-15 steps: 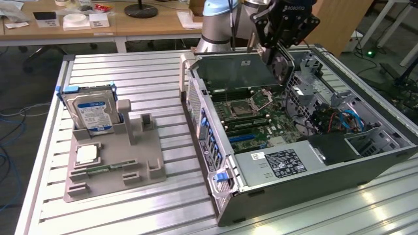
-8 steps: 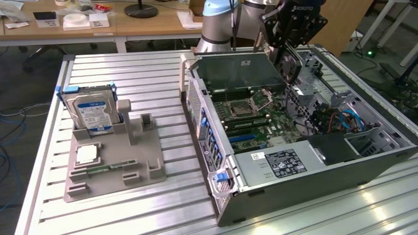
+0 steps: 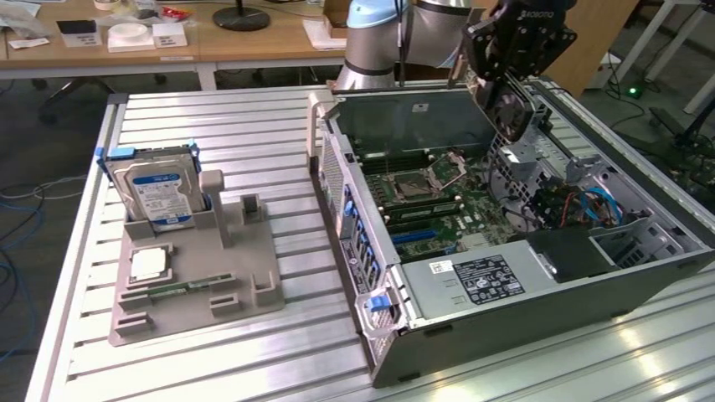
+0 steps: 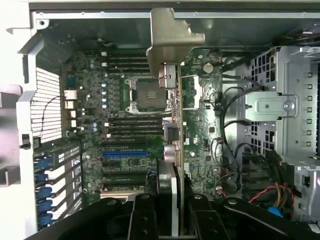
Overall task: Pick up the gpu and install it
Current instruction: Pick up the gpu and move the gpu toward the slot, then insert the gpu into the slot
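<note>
Ribbed aluminium slats form the table (image 3: 223,134) in a workshop where wooden desks (image 3: 257,46) line the back and blue cables (image 3: 17,251) trail over dark carpet. From the exterior view we see an open computer case (image 3: 503,335) lying on its side on the slats, its motherboard (image 3: 430,209) facing up. Toward the exterior view's left, a grey fixture (image 3: 196,301) sits well apart from the case and carries an upright hard drive (image 3: 156,188). Over the case's far end the gripper (image 3: 508,79) hangs with its jaws clamped narrowly on the gpu (image 3: 511,113), held on edge in the air above the interior.

From the wrist view we look straight down along the gpu (image 4: 172,105). Its silvery bracket (image 4: 172,35) is farthest from the black fingers (image 4: 142,215), which pinch both faces of the card. Beneath it lie the motherboard (image 4: 115,125), a processor socket (image 4: 150,92), a blue slot (image 4: 125,154) and a perforated drive cage (image 4: 285,105).
</note>
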Available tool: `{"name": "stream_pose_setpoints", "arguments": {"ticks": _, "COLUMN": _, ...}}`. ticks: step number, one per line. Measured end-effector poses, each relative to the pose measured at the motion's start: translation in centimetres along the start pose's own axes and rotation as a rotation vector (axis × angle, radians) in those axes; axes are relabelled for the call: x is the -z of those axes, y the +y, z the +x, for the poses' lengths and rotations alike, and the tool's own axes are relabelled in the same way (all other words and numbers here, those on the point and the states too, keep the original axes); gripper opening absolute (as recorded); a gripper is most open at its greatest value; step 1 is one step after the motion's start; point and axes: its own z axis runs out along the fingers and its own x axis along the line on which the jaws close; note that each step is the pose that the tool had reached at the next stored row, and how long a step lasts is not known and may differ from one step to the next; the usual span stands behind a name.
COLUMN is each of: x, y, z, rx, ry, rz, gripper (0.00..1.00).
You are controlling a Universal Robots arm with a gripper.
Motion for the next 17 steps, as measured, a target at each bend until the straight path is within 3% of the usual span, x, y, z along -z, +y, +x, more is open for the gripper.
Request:
{"name": "stream_pose_setpoints", "arguments": {"ticks": 3, "x": -0.02, "y": 0.03, "z": -0.62, "rx": 0.000, "ry": 0.0000, "rz": -0.0007, "gripper": 0.28}}
{"name": "stream_pose_setpoints", "arguments": {"ticks": 17, "x": -0.01, "y": 0.03, "z": -0.65, "rx": 0.000, "ry": 0.0000, "rz": -0.0006, "gripper": 0.28}}
